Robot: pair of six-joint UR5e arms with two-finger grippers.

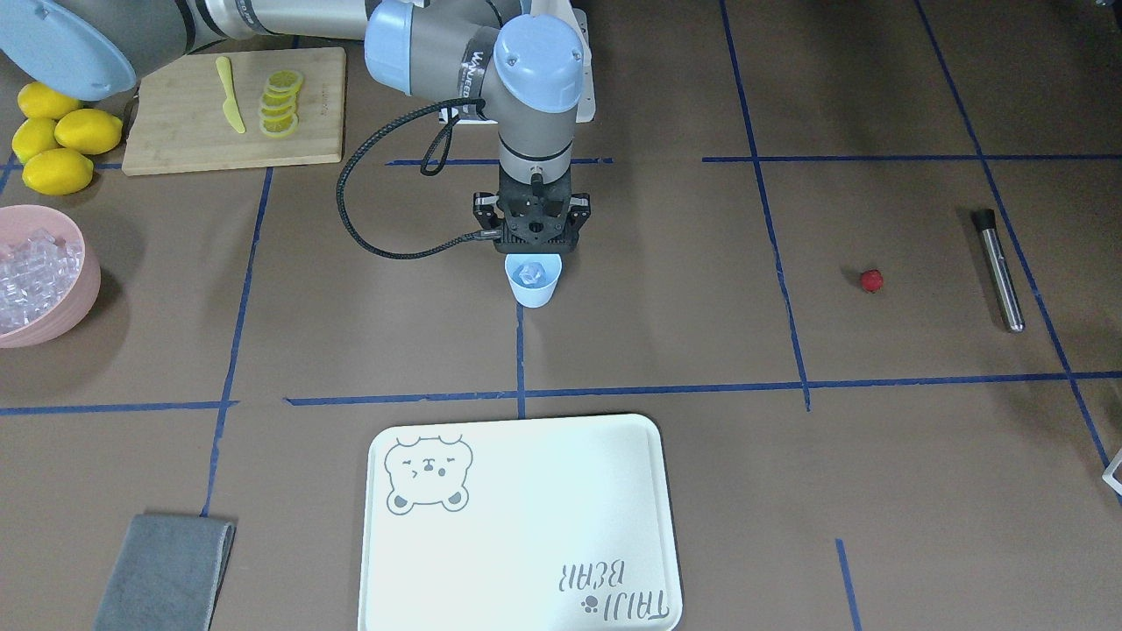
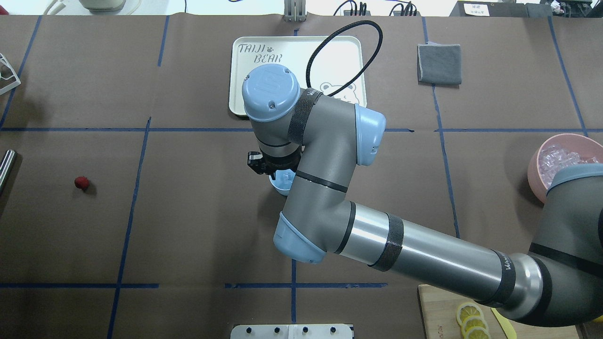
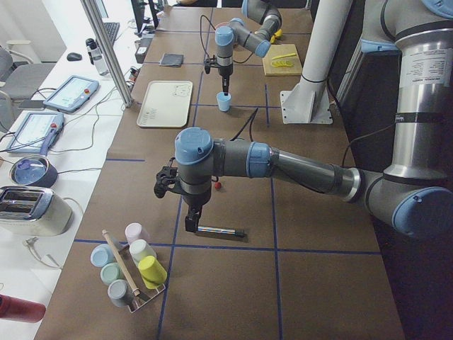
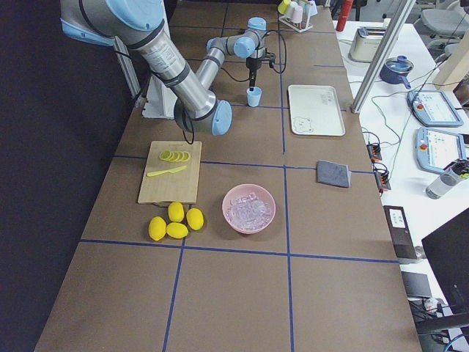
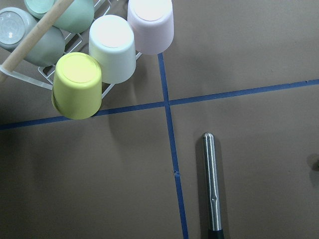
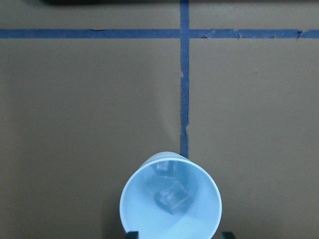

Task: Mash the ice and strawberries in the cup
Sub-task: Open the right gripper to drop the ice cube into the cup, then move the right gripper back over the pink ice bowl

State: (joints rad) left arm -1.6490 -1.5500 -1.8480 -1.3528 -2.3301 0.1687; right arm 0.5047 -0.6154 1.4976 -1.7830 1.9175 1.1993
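The light blue cup stands upright at the table's middle, with ice cubes lying in its bottom. My right gripper hangs straight above it, open, its two fingertips just over the rim on either side in the right wrist view. A small red strawberry lies alone on the table, far from the cup. My left gripper shows only in the exterior left view, high over a steel muddler; I cannot tell whether it is open or shut.
A pink bowl of ice cubes sits at the robot's right. Beside it are lemons and a cutting board with lemon slices and a yellow knife. A white tray, a grey cloth and a rack of cups are also here.
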